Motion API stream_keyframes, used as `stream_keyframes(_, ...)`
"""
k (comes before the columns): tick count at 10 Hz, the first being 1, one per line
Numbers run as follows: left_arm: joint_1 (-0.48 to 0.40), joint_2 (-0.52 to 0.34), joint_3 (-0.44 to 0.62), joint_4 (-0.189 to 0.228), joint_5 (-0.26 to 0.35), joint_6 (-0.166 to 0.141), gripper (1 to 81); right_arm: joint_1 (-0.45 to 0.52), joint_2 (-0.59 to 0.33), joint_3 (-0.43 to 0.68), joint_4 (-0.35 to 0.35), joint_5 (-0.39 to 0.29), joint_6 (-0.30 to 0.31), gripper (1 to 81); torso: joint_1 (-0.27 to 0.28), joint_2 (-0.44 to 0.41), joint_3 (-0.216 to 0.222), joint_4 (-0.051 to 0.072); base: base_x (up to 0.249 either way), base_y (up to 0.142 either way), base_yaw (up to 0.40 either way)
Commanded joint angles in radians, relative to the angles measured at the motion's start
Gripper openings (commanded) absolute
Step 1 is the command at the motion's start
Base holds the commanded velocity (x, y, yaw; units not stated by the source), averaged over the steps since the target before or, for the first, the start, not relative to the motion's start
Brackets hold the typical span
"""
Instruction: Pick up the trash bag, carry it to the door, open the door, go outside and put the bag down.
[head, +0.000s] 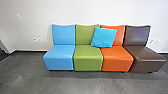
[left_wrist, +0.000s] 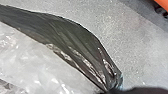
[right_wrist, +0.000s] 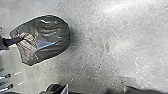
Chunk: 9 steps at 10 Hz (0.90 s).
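The black trash bag (left_wrist: 72, 42) spreads large across the left wrist view, its plastic drawn together into a narrow bunch at my left gripper (left_wrist: 108, 90). From the right wrist view the same bag (right_wrist: 51, 37) is seen whole, rounded and shiny, over the grey floor. There my left gripper (right_wrist: 21, 39) is shut on its gathered neck. Whether the bag touches the floor I cannot tell. How my right gripper stands I cannot tell.
Ahead in the head view, a row of blue (head: 60, 58), green (head: 87, 58), orange (head: 116, 58) and brown (head: 145, 58) seats stands along a white wall (head: 82, 11). A turquoise cushion (head: 103, 37) leans on the green and orange backs. Grey floor (head: 82, 83) lies before them.
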Motion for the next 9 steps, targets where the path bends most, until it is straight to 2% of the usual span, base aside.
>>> stream_keyframes(1, -0.109, -0.085, 0.081, -0.012, 0.113, 0.000, 1.0, 0.059, -0.025, -0.014, 0.027, -0.053, -0.004, 81.1, -0.061, 0.095, 0.095, 0.000, 0.000, 0.000, 0.000)
stream_keyframes(2, -0.093, -0.152, 0.172, -0.005, 0.117, 0.000, 1.0, 0.041, -0.016, -0.020, 0.027, -0.043, -0.006, 81.1, -0.084, 0.130, 0.031, 0.000, 0.000, 0.000, 0.000)
stream_keyframes(3, -0.068, -0.213, 0.247, -0.001, 0.117, 0.001, 1.0, 0.015, -0.011, -0.021, 0.027, -0.023, -0.006, 81.1, -0.108, 0.166, 0.066, 0.000, 0.000, 0.000, 0.000)
stream_keyframes(4, -0.039, -0.259, 0.299, 0.007, 0.117, 0.018, 1.0, -0.016, 0.000, -0.024, 0.025, -0.006, -0.006, 81.1, -0.124, 0.189, 0.082, 0.000, 0.000, 0.000, 0.000)
stream_keyframes(6, 0.024, -0.321, 0.352, 0.022, 0.117, 0.052, 1.0, -0.085, 0.023, -0.034, 0.025, 0.052, -0.006, 81.1, -0.163, 0.250, 0.096, 0.000, 0.000, 0.000, 0.000)
stream_keyframes(8, 0.085, -0.407, 0.449, 0.022, 0.116, 0.090, 1.0, -0.149, 0.041, -0.032, 0.025, 0.078, -0.004, 81.1, -0.211, 0.324, 0.098, 0.000, 0.000, 0.000, 0.000)
stream_keyframes(9, 0.110, -0.450, 0.503, 0.024, 0.113, 0.098, 1.0, -0.175, 0.044, -0.021, 0.025, 0.088, -0.004, 81.1, -0.296, 0.456, 0.098, 0.000, 0.000, 0.000, 0.000)
